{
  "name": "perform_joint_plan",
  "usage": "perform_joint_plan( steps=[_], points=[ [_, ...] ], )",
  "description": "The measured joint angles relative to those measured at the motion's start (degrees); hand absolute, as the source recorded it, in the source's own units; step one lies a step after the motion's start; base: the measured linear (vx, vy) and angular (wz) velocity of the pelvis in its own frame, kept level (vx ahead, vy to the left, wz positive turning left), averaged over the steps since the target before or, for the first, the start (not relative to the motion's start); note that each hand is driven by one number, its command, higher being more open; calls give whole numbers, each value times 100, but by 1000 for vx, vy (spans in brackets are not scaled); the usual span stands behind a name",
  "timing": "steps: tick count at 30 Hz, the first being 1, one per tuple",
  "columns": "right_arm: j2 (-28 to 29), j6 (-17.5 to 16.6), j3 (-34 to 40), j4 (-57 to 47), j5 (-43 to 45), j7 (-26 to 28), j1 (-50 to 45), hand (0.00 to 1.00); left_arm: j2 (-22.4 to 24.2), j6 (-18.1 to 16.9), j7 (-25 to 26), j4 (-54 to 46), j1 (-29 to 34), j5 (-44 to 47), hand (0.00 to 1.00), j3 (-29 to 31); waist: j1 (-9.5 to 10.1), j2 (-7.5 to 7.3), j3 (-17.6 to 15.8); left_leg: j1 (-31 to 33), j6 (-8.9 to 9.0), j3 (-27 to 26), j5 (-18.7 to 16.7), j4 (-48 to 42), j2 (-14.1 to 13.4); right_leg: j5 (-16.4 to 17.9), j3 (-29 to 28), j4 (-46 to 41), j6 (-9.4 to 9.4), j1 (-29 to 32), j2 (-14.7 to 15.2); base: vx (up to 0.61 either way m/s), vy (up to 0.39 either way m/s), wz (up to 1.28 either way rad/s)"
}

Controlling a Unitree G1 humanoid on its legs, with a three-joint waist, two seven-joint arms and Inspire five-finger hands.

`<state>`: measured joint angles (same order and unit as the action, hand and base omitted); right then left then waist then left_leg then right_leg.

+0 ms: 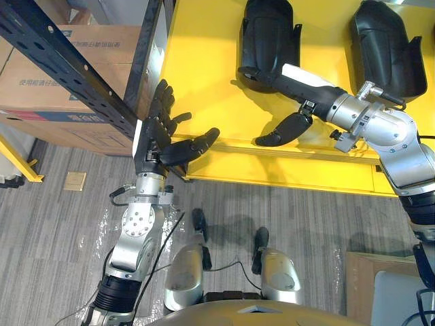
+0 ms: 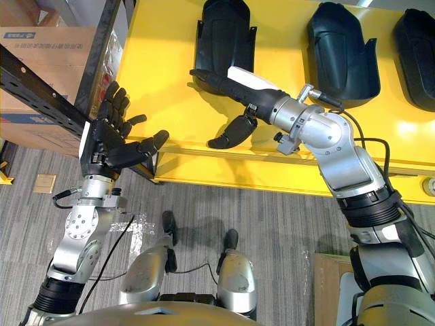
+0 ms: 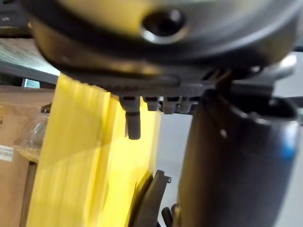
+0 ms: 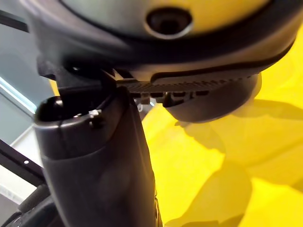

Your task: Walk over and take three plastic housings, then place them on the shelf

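Rests the right robot hand (image 1: 306, 80) open, straight fingers on the left housing (image 1: 267, 34) at the counter's (image 1: 204, 75) left end; middle housing (image 1: 384, 47) and right housing (image 2: 418, 54) further along the counter. Holds the left robot hand (image 1: 151, 139) open off the counter's left corner. Could shove the housing away with flat fingers before closing. Cannot read the print on the box (image 1: 61, 75).

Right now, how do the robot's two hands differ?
The left hand is raised beside the yellow shelf's corner, touching nothing; the right hand reaches over the shelf, its straight fingers lying against a black housing. The left hand's fingers fan apart; the right hand's lie close together, thumb hanging clear of the housing. Both are dark and open.
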<state>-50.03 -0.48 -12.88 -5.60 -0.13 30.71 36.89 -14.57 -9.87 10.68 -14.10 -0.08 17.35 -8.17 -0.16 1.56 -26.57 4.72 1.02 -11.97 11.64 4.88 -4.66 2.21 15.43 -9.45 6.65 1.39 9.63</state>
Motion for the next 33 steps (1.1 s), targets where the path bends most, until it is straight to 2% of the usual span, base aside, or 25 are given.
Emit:
perform_joint_plan(
  steps=[12,19,22,25,27,29,31,33],
  points=[
    [0,3,-53,-198,47,-3,-2,100,-16,-29,-33,-12,-5,0,100,12,11,-38,11,67,5,2,3,-1,8,-25,8,57,21,33,-2,0,0,0],
    [0,0,-50,-197,46,-204,-1,100,-18,-263,-33,40,9,-4,100,9,0,-43,10,74,5,2,1,14,9,-25,11,65,21,37,-2,0,0,0],
    [-1,-17,28,-199,42,-512,-3,100,-30,-449,-30,100,35,-21,100,8,-10,-53,15,75,11,2,-6,15,9,-26,15,67,22,36,-2,0,0,0],
    [-1,-209,527,-266,41,-1129,-94,100,-88,-670,-40,115,121,-244,100,11,-35,-67,23,74,12,1,-15,16,15,-33,15,87,30,25,-2,0,0,0],
    [24,-507,1285,-435,48,-1832,-295,100,-106,-875,-94,74,239,-216,100,29,-25,-78,35,59,0,1,-10,16,19,-69,31,191,44,-40,-14,57,-15,3],
    [168,-772,2026,-507,54,-2375,-473,100,-107,-892,-205,21,359,-192,100,45,-15,-116,147,54,-6,1,-5,3,30,-93,42,293,43,-94,-19,79,-19,4],
    [825,-1103,2950,-714,55,-2993,-1021,100,-108,-891,-389,-153,621,-160,100,71,-47,-243,493,23,4,-21,-13,-1,47,-93,123,430,43,-224,-21,108,-31,11],
    [1328,-1230,3289,-928,54,-3265,-1556,100,-107,-890,-514,-411,821,-166,100,94,-75,-304,724,-86,25,-57,-29,0,58,-91,161,503,42,-381,-20,91,-28,4]
  ],
)
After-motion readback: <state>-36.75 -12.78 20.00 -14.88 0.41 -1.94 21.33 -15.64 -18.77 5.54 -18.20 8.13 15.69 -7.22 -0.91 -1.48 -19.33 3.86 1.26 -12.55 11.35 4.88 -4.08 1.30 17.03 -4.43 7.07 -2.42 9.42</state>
